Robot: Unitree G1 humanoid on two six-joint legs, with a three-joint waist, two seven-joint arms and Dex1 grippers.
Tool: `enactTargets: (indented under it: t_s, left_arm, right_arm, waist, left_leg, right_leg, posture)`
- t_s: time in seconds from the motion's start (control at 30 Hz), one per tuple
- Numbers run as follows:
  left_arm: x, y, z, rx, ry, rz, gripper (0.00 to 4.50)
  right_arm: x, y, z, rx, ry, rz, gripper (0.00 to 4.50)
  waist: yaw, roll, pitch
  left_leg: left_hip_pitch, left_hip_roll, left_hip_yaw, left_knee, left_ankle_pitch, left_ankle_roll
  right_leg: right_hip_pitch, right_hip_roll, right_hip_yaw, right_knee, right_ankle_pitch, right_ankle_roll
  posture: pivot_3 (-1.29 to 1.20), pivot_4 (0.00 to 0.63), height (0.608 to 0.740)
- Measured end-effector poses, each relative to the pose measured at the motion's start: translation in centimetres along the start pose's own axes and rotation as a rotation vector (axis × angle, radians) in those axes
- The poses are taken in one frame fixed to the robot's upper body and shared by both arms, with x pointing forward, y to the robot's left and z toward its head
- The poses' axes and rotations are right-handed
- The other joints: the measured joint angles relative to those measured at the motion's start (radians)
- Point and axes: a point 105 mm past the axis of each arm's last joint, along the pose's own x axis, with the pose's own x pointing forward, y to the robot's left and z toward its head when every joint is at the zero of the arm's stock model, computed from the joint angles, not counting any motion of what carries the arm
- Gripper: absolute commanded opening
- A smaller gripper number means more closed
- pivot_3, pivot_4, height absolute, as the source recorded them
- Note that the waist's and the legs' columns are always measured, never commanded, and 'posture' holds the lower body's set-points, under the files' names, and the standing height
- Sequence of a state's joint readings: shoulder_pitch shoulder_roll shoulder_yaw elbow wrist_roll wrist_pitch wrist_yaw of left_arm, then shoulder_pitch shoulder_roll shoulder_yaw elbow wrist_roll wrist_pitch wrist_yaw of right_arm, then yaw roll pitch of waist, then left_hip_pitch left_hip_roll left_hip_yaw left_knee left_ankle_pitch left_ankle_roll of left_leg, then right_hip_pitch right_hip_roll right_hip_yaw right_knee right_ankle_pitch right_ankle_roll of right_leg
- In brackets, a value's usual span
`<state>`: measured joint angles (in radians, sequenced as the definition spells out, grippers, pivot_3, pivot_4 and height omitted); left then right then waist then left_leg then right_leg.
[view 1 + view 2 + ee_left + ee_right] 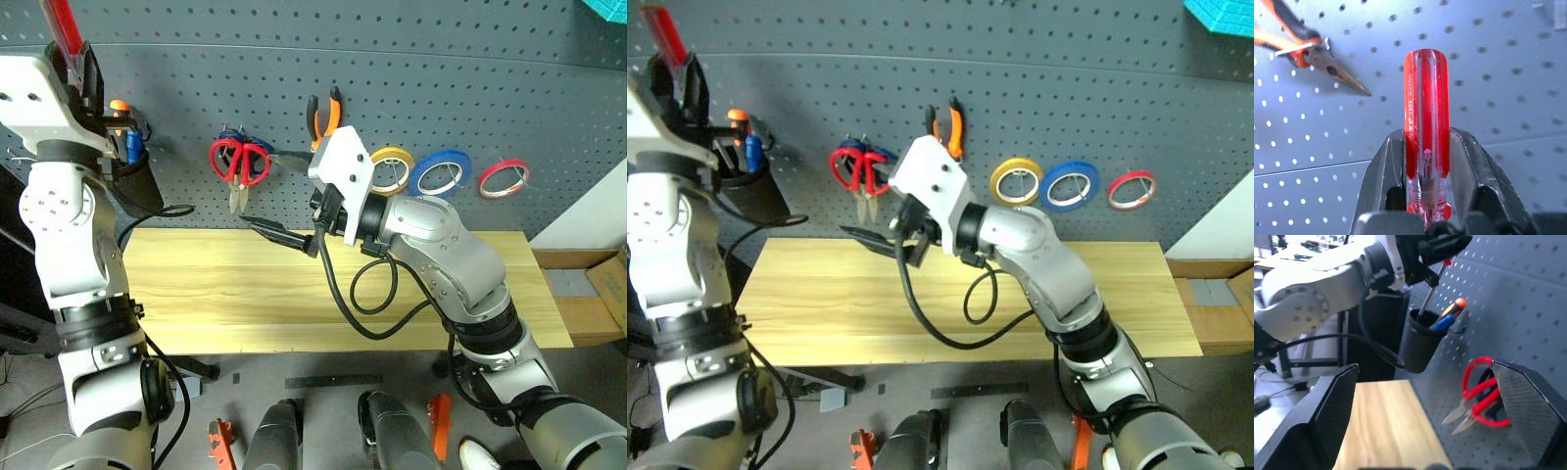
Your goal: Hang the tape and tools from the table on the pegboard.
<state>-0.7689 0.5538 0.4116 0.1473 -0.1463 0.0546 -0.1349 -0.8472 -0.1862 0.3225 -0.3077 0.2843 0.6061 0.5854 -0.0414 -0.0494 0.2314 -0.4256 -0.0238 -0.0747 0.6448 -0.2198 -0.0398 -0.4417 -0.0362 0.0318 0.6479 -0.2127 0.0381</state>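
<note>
Left pincer (1426,196) clamps the red screwdriver (1426,127) — pliers (1308,49) hang on the pegboard (1498,98).

grey pegboard wall (470,88), cardboard boxes (593,294)

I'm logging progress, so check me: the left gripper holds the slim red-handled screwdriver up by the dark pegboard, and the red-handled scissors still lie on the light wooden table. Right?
Not quite. The red-handled scissors already hang on the dark pegboard, not on the light wooden table, as the left eye view shows. The rest stands: the left gripper holds the slim red-handled screwdriver up by the pegboard.
</note>
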Motion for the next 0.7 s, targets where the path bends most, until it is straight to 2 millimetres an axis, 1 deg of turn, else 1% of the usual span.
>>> enactTargets:
  t_s: [0.1, 0.17, 0.23, 0.33, 0.4, 0.43, 0.47, 0.5, 0.57, 0.63, 0.7]
  left_arm:
    - [0.9, 0.5, -0.9, -0.021, 0.012, 0.016, 0.85]
    - [1.3, 1.1, -1.8, -0.015, 0.019, 0.036, 0.85]
    - [1.3, 1.7, -3.0, -0.006, 0.044, 0.053, 0.85]
    - [0.9, 1.7, -5.2, -0.004, 0.089, 0.055, 0.85]
    - [0.6, 1.5, -5.9, 0.001, 0.1, 0.055, 0.85]
    - [0.6, 1.5, -6.0, 0.005, 0.095, 0.057, 0.85]
    - [0.5, 1.6, -5.8, 0.009, 0.083, 0.062, 1.58]
    - [0.5, 1.6, -5.7, 0.012, 0.07, 0.068, 1.78]
    - [0.1, 1.8, -5.7, 0.015, 0.058, 0.078, 2.43]
    - [-0.4, 1.5, -6.2, 0.008, 0.065, 0.086, 3.15]
    - [-0.9, 1.1, -6.2, -0.006, 0.055, 0.086, 3.86]
  right_arm:
    - [0.1, -0.2, -0.1, 0.003, 0.003, -0.014, 4.5]
    - [0.2, -0.3, -0.2, 0.002, 0.005, -0.025, 4.5]
    - [0.1, -0.4, -0.2, 0.0, 0.007, -0.032, 4.5]
    - [0.1, -0.5, -0.3, -0.006, 0.011, -0.036, 4.5]
    - [0.1, -0.5, -0.3, -0.007, 0.011, -0.035, 4.5]
    - [0.1, -0.5, -0.3, -0.007, 0.012, -0.036, 4.5]
    - [0.1, -0.5, -0.3, -0.008, 0.012, -0.036, 4.5]
    - [0.1, -0.5, -0.3, -0.008, 0.013, -0.036, 4.5]
    - [0.0, -0.5, -0.4, -0.008, 0.016, -0.036, 4.5]
    - [0.0, -0.6, -0.4, -0.011, 0.02, -0.036, 4.5]
    - [0.0, -0.6, -0.4, -0.011, 0.021, -0.035, 4.5]
  waist:
    - [-0.001, -0.001, -0.007]
    - [-0.004, -0.002, -0.013]
    - [-0.008, -0.002, -0.017]
    - [-0.013, -0.004, -0.024]
    - [-0.015, -0.006, -0.025]
    - [-0.016, -0.007, -0.025]
    - [-0.017, -0.007, -0.026]
    - [-0.018, -0.007, -0.027]
    - [-0.02, -0.006, -0.035]
    - [-0.022, -0.007, -0.043]
    - [-0.023, -0.009, -0.046]
  left_leg:
    - [0.0, 0.0, 0.0, 0.0, 0.0, 0.0]
    - [0.0, 0.0, 0.001, 0.0, 0.0, 0.0]
    - [0.0, 0.0, 0.001, 0.0, 0.0, 0.0]
    - [0.0, 0.0, 0.0, 0.0, 0.0, 0.0]
    - [0.0, 0.0, 0.0, 0.001, -0.001, 0.003]
    - [0.0, 0.0, 0.0, 0.001, -0.001, 0.003]
    - [0.0, 0.0, 0.0, 0.001, -0.001, 0.003]
    - [0.0, 0.0, 0.0, 0.001, -0.001, 0.003]
    - [0.0, 0.0, 0.0, 0.001, -0.001, 0.003]
    - [0.0, 0.0, 0.0, 0.001, -0.001, 0.003]
    - [0.0, 0.0, 0.0, 0.001, -0.001, 0.003]
  right_leg:
    - [0.0, 0.0, 0.001, 0.0, 0.0, 0.0]
    - [0.0, 0.0, 0.001, 0.0, 0.0, 0.0]
    - [0.0, 0.0, 0.001, 0.001, 0.0, 0.0]
    - [0.0, 0.0, 0.0, 0.002, 0.001, -0.001]
    - [0.0, 0.0, 0.0, 0.002, 0.001, -0.001]
    - [0.0, 0.0, 0.0, 0.002, 0.002, -0.001]
    - [0.0, 0.0, 0.001, 0.002, 0.002, -0.001]
    - [0.0, 0.0, 0.001, 0.002, 0.002, -0.001]
    - [-0.001, -0.001, 0.002, 0.002, 0.002, -0.001]
    - [-0.001, -0.001, 0.002, 0.002, 0.002, -0.001]
    - [-0.001, -0.001, 0.002, 0.003, 0.002, -0.001]
  posture:
    - [-0.07, 0.107, 0.74]
    - [-0.07, 0.105, 0.74]
    - [-0.07, 0.105, 0.74]
    - [-0.09, 0.1, 0.74]
    - [-0.09, 0.099, 0.74]
    - [-0.09, 0.098, 0.74]
    - [-0.09, 0.094, 0.74]
    - [-0.09, 0.094, 0.74]
    - [-0.09, 0.091, 0.74]
    - [-0.08, 0.089, 0.74]
    - [-0.08, 0.088, 0.74]
